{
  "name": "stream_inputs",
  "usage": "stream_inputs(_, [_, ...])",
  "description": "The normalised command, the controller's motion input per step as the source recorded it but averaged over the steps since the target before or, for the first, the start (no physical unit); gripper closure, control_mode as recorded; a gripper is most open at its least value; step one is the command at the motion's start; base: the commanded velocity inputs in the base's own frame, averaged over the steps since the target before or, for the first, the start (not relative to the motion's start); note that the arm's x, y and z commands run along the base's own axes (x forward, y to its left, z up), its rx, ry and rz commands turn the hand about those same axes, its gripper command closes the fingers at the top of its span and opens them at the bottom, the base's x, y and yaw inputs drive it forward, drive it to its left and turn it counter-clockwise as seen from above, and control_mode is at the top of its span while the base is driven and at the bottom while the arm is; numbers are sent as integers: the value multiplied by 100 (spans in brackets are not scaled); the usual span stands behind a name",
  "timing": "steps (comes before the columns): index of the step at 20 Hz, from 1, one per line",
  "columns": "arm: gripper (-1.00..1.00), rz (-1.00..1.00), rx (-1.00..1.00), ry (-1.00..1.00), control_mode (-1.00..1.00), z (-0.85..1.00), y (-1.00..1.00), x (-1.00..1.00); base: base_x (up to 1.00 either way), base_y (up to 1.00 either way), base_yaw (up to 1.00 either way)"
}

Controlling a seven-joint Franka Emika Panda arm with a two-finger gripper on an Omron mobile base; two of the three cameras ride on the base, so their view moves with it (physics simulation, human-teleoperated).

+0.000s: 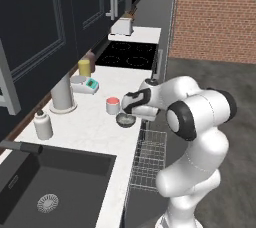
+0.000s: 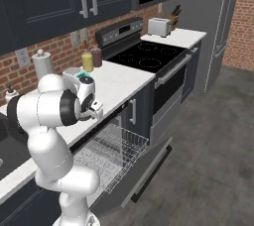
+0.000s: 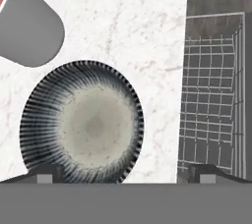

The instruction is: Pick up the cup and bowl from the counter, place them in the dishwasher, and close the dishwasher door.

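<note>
The dark grey ribbed bowl (image 3: 83, 125) lies on the white counter (image 3: 147, 31) close to its front edge, straight below my open gripper (image 3: 127, 176). One fingertip (image 3: 47, 174) stands over the bowl's near rim, the other just past the counter edge. Nothing is between them. The cup (image 3: 27, 26) stands just beyond the bowl, grey-sided with a salmon-red top. From the left base view, the gripper (image 1: 128, 113) hovers just above the bowl (image 1: 125, 120), with the cup (image 1: 113, 105) to its left. The dishwasher's wire rack (image 2: 111, 150) is pulled out over the lowered dishwasher door (image 2: 149, 168).
A white capped bottle (image 1: 43, 124), a paper towel stand (image 1: 62, 94), a teal-faced scale (image 1: 86, 85) and a yellow jar (image 1: 84, 67) stand along the back of the counter. The black sink (image 1: 50, 187) is near left, the cooktop (image 1: 127, 54) and toaster (image 1: 121, 26) farther along.
</note>
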Motion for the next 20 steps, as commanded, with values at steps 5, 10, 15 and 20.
stream_inputs(5, [-100,0,0,0,-100,-29,0,22,0,0,0])
stream_inputs(10, [-100,0,0,0,-100,-27,0,16,0,0,0])
stream_inputs(15, [100,0,0,0,-100,-21,0,20,0,0,0])
stream_inputs(20, [100,0,0,0,-100,-12,0,16,0,0,0])
